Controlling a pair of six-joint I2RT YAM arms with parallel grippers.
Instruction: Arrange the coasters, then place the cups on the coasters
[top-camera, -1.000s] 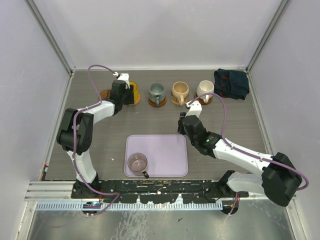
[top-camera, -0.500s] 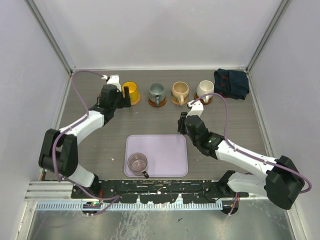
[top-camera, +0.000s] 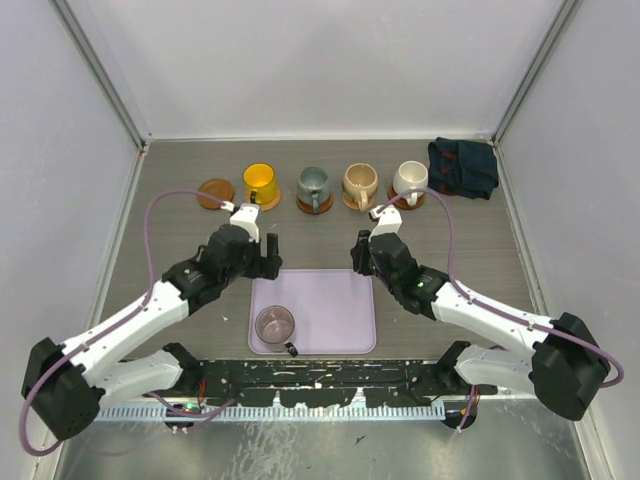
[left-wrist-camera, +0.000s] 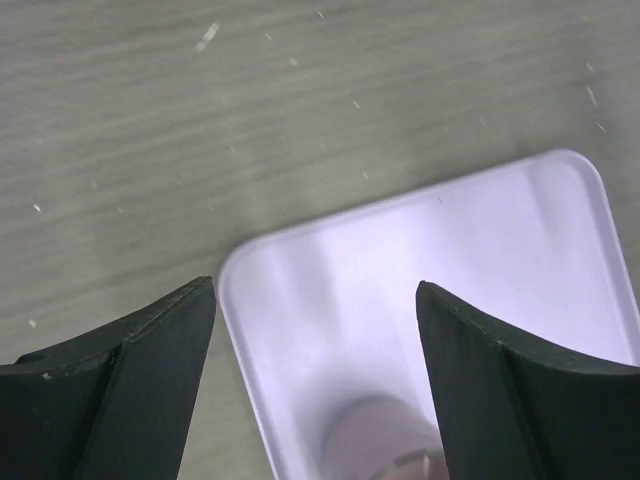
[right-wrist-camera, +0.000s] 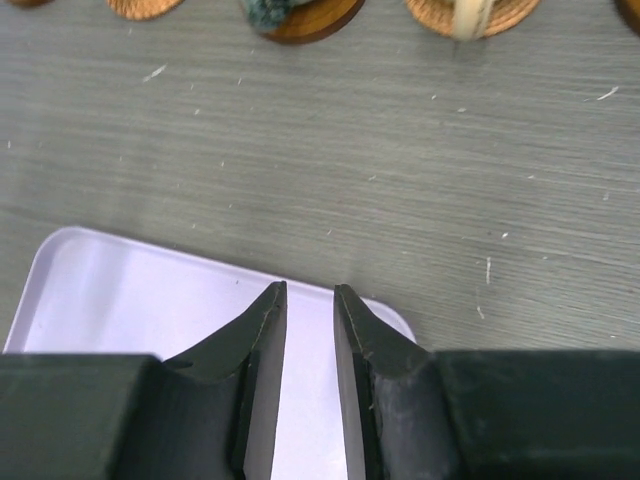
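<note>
The coasters (top-camera: 216, 192) lie in one row along the far side of the table (top-camera: 200, 270), five discs side by side. The one at the left end is bare. On the next four stand the yellow cup (top-camera: 260, 182), the grey-green cup (top-camera: 313, 185), the tan cup (top-camera: 359, 182) and the white cup (top-camera: 410, 178), each upright. The mauve-pink cup (top-camera: 274, 325) is not on a coaster. It stands upright in the near left corner of the lilac tray (top-camera: 330, 300), which lies at the near edge of the table, well apart from the row.

The left gripper (left-wrist-camera: 315, 295) hangs over the far left corner of the tray. Its fingers are wide apart and nothing is between them; the mauve-pink cup shows blurred below it in the wrist view. The right gripper (right-wrist-camera: 309, 292) hangs over the far right corner of the tray. Its fingers are almost together, with only a narrow gap, and they hold nothing. A dark navy cloth (top-camera: 463, 166) lies folded in the far right corner, just beside the white cup.
</note>
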